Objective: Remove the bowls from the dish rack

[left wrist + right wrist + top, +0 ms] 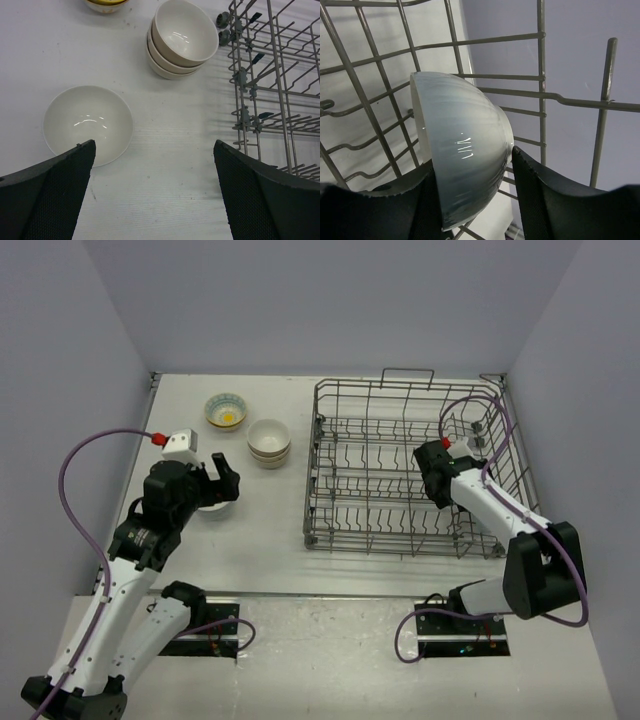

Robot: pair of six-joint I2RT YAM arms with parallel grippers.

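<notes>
The grey wire dish rack (400,530) stands at the right of the table. My right gripper (437,472) reaches into its right half. In the right wrist view the gripper (470,165) is closing on a white bowl (465,145) that stands on its side, one finger at the rim side and one at the foot. My left gripper (218,480) is open and empty, high above a white bowl (87,122) that sits upright on the table (165,165). A stack of beige bowls (182,37) and a patterned bowl (226,410) stand further back.
The rack's left wall (270,75) is close to the right of my left gripper (154,145). Rack wires (542,95) surround the bowl at my right gripper. Grey-violet walls enclose the table on three sides.
</notes>
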